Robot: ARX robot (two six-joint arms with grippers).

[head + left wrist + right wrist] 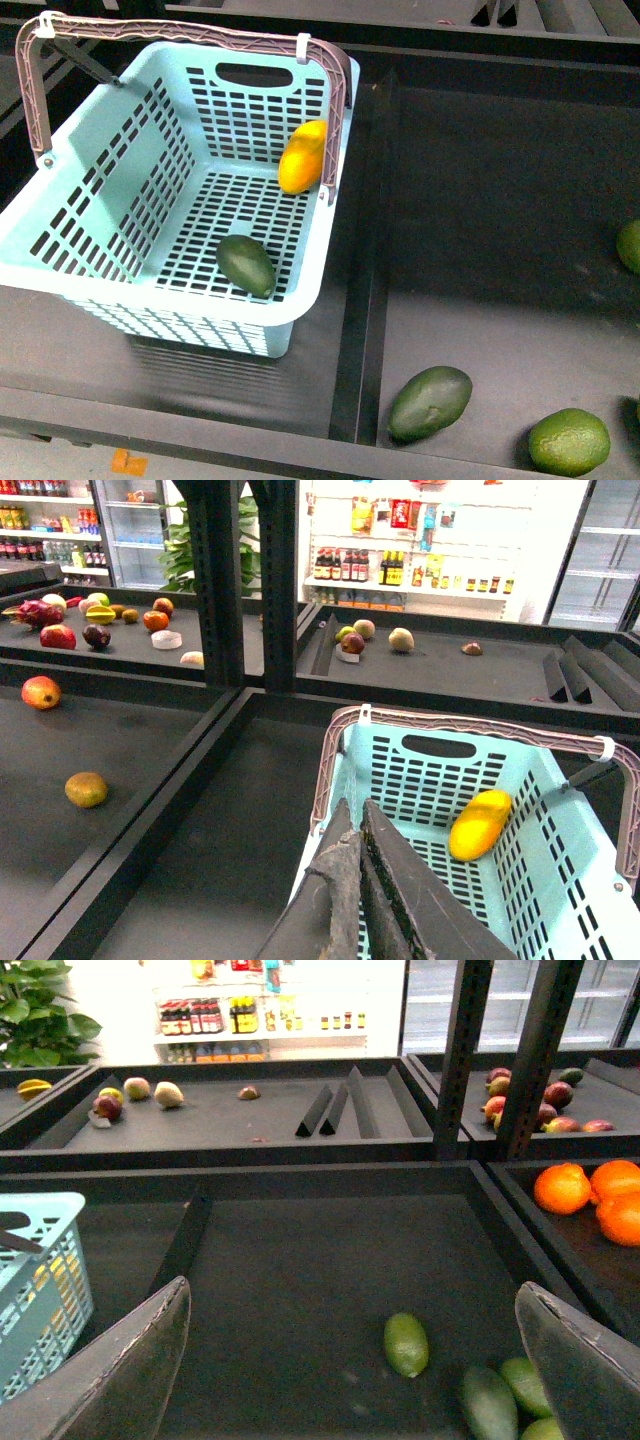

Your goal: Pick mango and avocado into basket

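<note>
- Lying in the basket already: the mango leans on its far wall, the avocado rests on the floor by the near rim.
- You see the left gripper pinched together and empty clear of the basket; the right gripper gapes wide, empty.
- Should you regrip, both fruits look smooth, slippery and bruisable; clasp the widest middle gently.

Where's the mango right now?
In the front view the mango lies inside the basket, against its far right wall near the handle's end. The avocado sits apart from it on the basket floor, nearer the robot.
</note>
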